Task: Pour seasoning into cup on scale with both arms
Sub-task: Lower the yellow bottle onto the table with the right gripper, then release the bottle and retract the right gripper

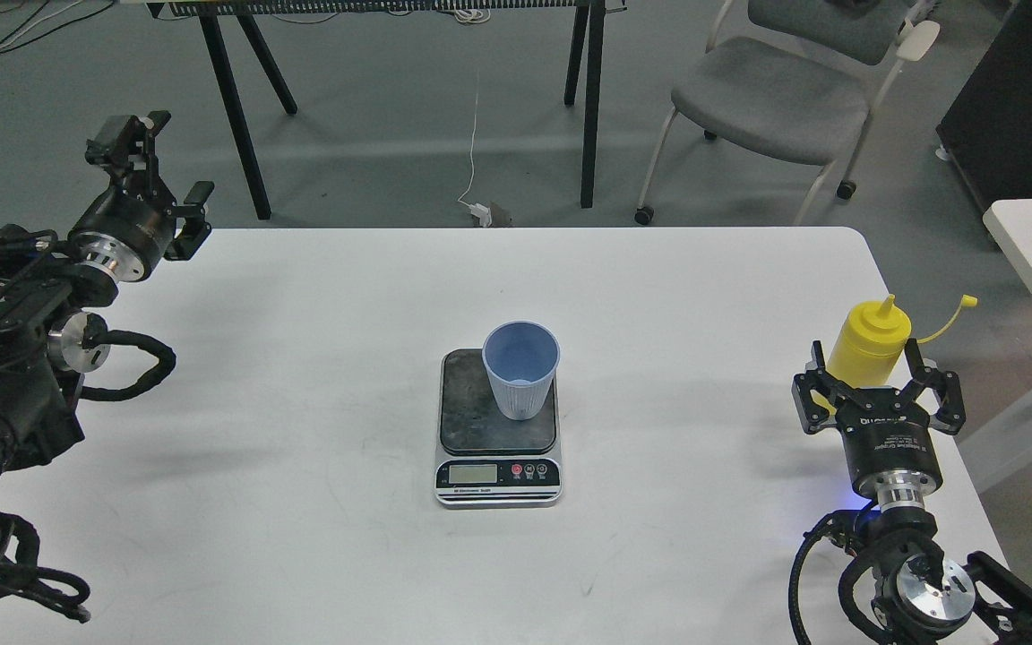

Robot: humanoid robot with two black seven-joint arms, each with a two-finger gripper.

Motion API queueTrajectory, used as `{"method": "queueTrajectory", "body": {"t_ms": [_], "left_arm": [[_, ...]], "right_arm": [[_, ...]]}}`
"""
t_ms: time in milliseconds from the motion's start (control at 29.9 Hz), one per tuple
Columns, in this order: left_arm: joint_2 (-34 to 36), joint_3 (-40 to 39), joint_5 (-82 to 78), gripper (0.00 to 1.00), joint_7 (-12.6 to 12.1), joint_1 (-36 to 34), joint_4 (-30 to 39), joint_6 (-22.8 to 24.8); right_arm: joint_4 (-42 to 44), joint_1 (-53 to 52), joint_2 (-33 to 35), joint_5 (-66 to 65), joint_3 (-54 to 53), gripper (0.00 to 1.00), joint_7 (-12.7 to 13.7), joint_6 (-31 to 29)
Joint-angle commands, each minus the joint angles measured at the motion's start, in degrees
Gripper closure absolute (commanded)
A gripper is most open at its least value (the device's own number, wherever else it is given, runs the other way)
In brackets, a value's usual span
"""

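1. The light-blue cup (521, 370) stands upright on the dark weighing plate of the kitchen scale (498, 428), toward the plate's far right corner, its mouth open and seemingly empty.
2. The yellow squeeze bottle (871, 345) stands upright on the white surface (301, 502), well to the right of the scale and close to the surface's right edge; its tethered cap hangs off to the right, so the nozzle is uncapped.
3. The right gripper (880, 387) sits just on the near side of the bottle, its fingers (813, 387) spread wide to either side of the bottle's lower body. I cannot tell whether they touch it; they have not closed on it.
4. The left gripper (141, 148) is raised well to the left of the scale, holding nothing. Its fingers are spread wide open.
5. Risks, as I judge them: a grip closing off-centre could tip the bottle off the nearby edge; squeezing the soft body too hard could spurt seasoning before it reaches the cup.
6. The cup sits off-centre on the scale, so a nudge from either arm could topple it or push it off the plate.
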State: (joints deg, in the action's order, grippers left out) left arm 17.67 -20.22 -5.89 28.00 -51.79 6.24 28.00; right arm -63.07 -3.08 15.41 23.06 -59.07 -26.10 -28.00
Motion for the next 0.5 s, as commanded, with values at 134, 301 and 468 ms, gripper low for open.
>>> {"method": "queueTrajectory", "body": {"t_ms": [134, 301, 468], "left_arm": [[0.08, 0.00, 0.00, 0.02, 0.00, 0.02, 0.00, 0.00], [-0.01, 0.00, 0.00, 0.02, 0.00, 0.02, 0.00, 0.00], [-0.09, 0.00, 0.00, 0.02, 0.00, 0.11, 0.00, 0.00]], "right_arm": [[-1.53, 1.41, 0.85, 0.06, 0.01, 0.01, 0.00, 0.00], [-3.64, 4.04, 2.70, 0.06, 0.01, 0.01, 0.00, 0.00], [-4.08, 7.38, 4.37, 0.15, -0.08, 0.01, 0.00, 0.00]]}}
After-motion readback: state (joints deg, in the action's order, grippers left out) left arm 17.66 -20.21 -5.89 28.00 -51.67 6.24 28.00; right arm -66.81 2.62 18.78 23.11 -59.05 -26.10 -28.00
